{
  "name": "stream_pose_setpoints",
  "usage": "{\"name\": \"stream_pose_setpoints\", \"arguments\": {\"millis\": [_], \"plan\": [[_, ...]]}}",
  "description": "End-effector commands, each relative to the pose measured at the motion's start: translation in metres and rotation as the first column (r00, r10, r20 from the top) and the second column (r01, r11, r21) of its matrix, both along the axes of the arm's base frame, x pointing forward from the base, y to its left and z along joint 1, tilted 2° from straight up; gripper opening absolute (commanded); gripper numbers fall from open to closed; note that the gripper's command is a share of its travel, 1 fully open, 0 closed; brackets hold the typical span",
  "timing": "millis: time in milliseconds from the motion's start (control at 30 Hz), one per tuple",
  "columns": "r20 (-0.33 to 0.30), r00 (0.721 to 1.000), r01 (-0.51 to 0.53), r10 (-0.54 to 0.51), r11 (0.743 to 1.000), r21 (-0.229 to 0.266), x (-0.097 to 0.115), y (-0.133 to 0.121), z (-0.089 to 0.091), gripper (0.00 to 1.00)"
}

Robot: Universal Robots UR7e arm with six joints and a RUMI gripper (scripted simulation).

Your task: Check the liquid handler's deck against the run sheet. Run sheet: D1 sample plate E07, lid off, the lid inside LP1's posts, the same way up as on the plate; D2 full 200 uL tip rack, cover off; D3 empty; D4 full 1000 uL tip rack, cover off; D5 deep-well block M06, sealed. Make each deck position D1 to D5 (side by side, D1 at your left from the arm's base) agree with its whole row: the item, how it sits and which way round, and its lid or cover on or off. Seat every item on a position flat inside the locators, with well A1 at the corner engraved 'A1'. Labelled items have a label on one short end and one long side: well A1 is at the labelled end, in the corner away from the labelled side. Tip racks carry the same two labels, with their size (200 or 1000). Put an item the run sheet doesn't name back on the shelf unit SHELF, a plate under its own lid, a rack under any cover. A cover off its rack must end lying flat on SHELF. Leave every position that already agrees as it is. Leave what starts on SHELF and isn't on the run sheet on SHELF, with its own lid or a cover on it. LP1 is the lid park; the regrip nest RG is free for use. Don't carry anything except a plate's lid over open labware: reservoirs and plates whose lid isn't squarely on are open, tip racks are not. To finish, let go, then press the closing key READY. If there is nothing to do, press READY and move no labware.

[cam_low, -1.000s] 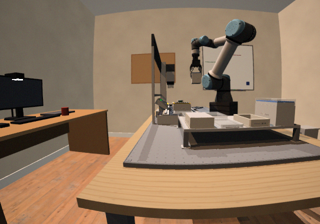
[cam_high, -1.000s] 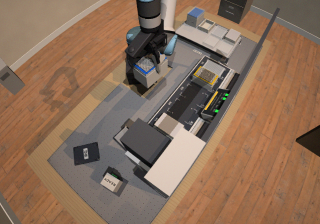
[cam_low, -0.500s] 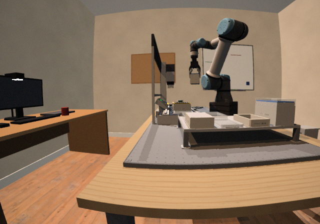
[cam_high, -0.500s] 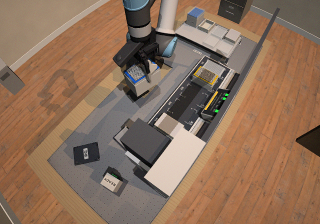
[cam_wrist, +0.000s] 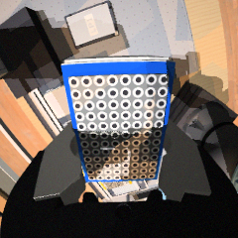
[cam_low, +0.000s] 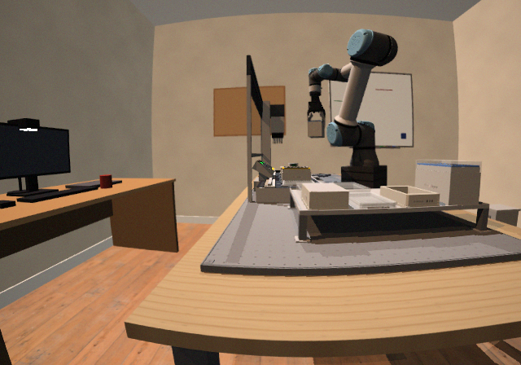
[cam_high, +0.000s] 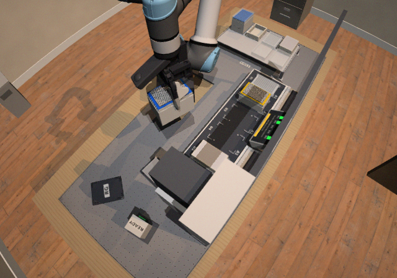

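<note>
I see a matt grey perforated mat (cam_high: 105, 159) over the pale, grained wooden bench (cam_low: 319, 306). Above that mat, my gripper's (cam_high: 175, 89) matt black fingers clamp a plastic-looking tip rack (cam_wrist: 119, 126) with a glossy blue rim. The arm (cam_low: 351, 95) above the mat looks smooth, off-white, with glossy blue joint caps.

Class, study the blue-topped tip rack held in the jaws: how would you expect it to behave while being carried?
The blue-topped tip rack is a boxy block, so probably stiff. It is tall for its footprint, so it might tip if set down unevenly. The gripper clamps its smooth side walls, so some slipping seems possible.
</note>
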State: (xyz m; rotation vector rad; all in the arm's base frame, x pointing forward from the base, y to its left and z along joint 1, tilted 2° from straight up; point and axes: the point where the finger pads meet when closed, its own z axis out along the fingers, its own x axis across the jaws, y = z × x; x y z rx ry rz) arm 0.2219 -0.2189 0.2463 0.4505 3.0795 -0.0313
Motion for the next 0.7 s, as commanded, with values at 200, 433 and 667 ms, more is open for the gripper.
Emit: {"name": "stream_pose_setpoints", "arguments": {"millis": [200, 433, 667], "plan": [[0.0, 0.997, 0.077, -0.077, 0.997, 0.001, 0.004, -0.05, 0.001, 0.0], [0.0, 0.997, 0.077, -0.077, 0.997, 0.001, 0.005, -0.075, 0.002, 0.0], [0.0, 0.997, 0.077, -0.077, 0.997, 0.001, 0.005, -0.075, 0.002, 0.0]]}}
